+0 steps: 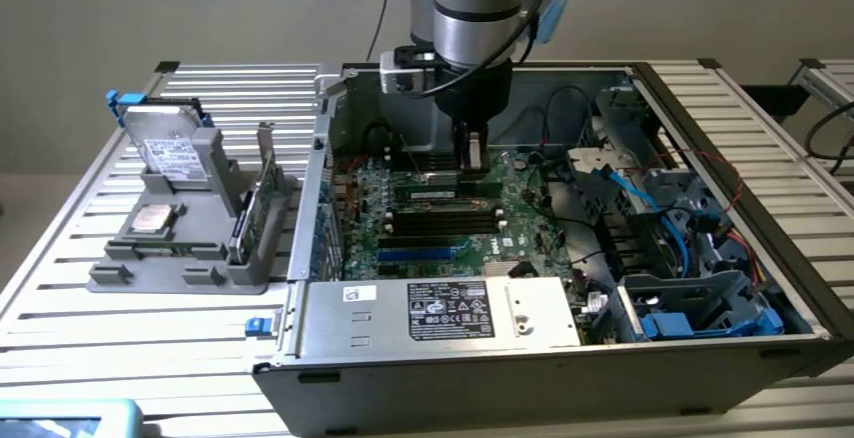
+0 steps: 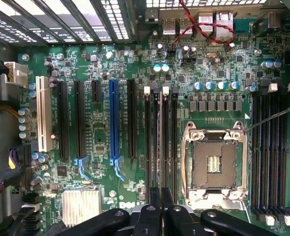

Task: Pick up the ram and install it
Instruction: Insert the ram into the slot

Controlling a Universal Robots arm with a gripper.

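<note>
Work stands at the memory slots (image 2: 165, 142) inside the open computer case (image 1: 534, 383), which lies on its side on the slatted desk (image 1: 67, 288) so that the motherboard (image 2: 100, 132) faces up and the arm can reach it from straight above. The end effector (image 1: 470, 161) hangs low over the board, its fingers (image 2: 152, 216) drawn almost together. I judge them clamped on the ram (image 1: 434, 195), a thin green stick with a pale label that sits just under the fingertips and runs the same way as the black slots beside it.

In the wrist view the stick appears edge-on, a pale narrow line lying along one slot of the bank, between the blue expansion slot (image 2: 112, 118) and the empty CPU socket (image 2: 213, 164). Holding it by its long top edge, upright, keeps its contact edge pointing down at the slot, which is how such a stick has to go in. Whether it is fully seated or only resting in the slot mouth I cannot tell.

On the exterior view's left, well apart from the case, a grey parts holder (image 1: 174, 258) carries a hard drive (image 1: 180, 148).
</note>
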